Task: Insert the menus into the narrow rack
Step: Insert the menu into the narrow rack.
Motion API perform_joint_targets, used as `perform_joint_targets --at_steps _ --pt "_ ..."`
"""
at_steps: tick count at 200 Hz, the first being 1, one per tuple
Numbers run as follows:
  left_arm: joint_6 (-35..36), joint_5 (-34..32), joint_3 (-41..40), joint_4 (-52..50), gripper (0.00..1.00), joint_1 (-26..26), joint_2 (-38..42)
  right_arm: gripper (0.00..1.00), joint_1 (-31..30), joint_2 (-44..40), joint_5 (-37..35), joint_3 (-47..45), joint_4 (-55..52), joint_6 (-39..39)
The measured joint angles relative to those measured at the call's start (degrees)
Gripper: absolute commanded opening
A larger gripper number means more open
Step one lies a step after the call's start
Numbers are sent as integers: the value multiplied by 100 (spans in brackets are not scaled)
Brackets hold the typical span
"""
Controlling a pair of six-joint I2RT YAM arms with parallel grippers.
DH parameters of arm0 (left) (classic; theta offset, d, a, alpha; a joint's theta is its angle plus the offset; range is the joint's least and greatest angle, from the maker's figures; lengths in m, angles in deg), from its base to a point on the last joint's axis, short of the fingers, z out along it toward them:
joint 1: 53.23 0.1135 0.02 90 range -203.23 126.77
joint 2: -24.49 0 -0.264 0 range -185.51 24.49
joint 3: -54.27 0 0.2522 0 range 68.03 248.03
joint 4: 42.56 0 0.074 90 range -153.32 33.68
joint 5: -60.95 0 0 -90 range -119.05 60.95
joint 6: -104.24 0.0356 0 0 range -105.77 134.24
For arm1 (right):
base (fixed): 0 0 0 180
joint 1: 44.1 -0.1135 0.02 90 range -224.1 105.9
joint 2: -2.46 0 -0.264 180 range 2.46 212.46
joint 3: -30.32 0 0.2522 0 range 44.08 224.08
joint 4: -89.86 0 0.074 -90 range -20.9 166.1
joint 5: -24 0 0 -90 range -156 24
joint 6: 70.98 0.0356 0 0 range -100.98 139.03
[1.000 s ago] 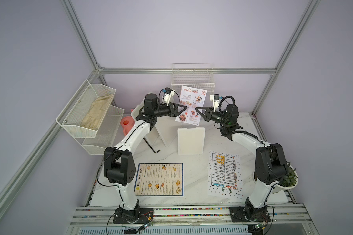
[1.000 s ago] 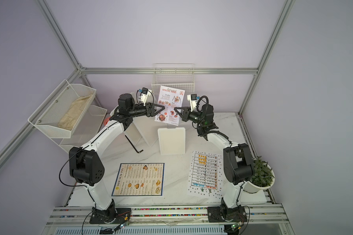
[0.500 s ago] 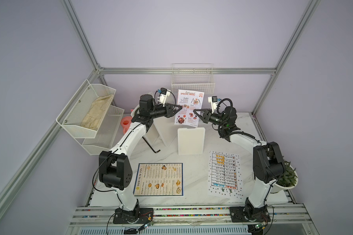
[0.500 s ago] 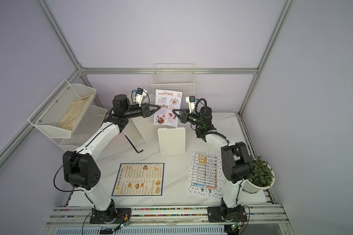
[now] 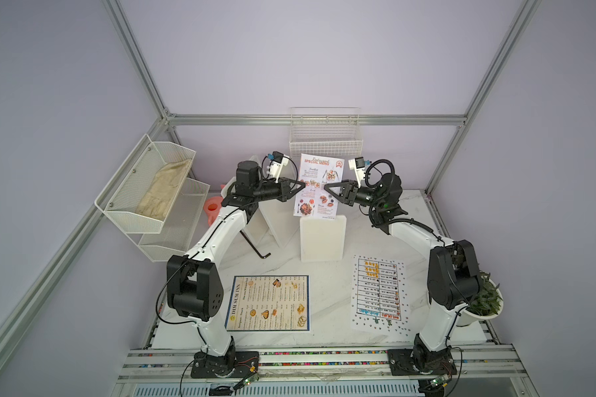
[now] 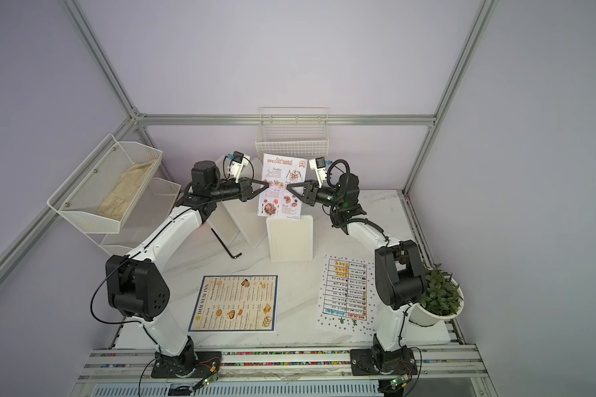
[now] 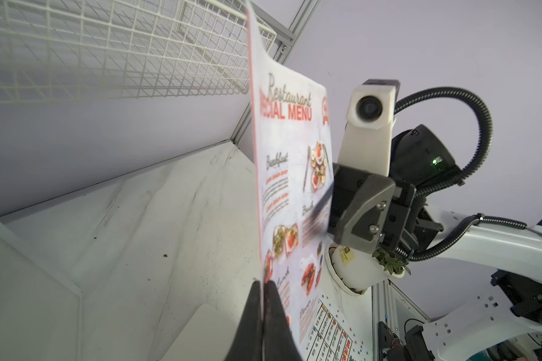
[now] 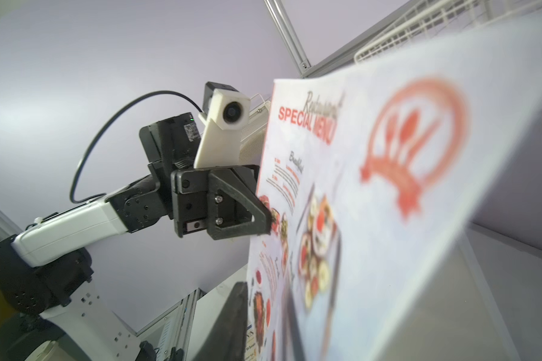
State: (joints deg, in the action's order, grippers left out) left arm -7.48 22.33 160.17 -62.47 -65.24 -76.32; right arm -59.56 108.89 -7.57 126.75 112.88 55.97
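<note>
The small Special Menu card hangs upright above the table, just below the narrow wire rack on the back wall. My left gripper is shut on the card's left edge. My right gripper stands slightly open, with the card's right edge between its fingers. The DIM SUM INN menu and the white dotted table sheet lie flat at the front of the table.
A white block stands under the card, with a tilted white board beside it. A black hex key lies near the left arm. A two-tier mesh shelf hangs at left. A potted plant sits at right.
The left gripper has closed on the card's left edge and the right gripper's jaws have come apart. The card has turned more upright and shifted slightly left.
</note>
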Motion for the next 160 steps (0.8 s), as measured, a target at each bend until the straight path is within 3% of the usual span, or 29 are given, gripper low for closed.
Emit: perform_joint_targets --at_steps 52,115,141,160 --pt "308 61 240 -426 0 0 0 30 138 50 533 811 -1113 -553" --pt "352 94 334 -527 0 0 0 28 214 232 568 1003 -2072 -953" --pt "352 92 334 -531 0 0 0 22 219 328 570 1003 -2090 -892" --pt "350 90 334 -531 0 0 0 12 219 358 573 1001 -2083 -855"
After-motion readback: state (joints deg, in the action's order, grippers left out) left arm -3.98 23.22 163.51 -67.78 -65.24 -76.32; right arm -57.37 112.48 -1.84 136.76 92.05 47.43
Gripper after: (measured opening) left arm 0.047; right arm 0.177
